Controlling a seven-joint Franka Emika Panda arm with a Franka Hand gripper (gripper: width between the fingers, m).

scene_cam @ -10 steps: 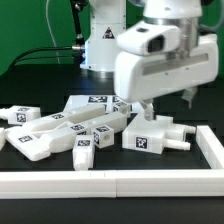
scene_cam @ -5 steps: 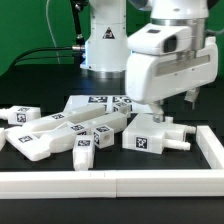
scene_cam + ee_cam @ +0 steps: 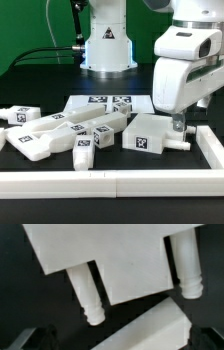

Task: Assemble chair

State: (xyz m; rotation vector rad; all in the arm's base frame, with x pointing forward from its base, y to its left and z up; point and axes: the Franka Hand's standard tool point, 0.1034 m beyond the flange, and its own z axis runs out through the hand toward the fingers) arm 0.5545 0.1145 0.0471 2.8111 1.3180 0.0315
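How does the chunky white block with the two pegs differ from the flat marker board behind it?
The pegged block is thick; the marker board is thin and lies flat. The block shows one tag on its front, the board several facing up. Two pegs stick out of the block toward the exterior view's right; the board has none. Both are white with black-and-white tags.

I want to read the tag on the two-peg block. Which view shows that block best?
The exterior view: the block shows nearly whole, tag facing the camera. The wrist view shows only what seems its plain face and pegs, no tag.
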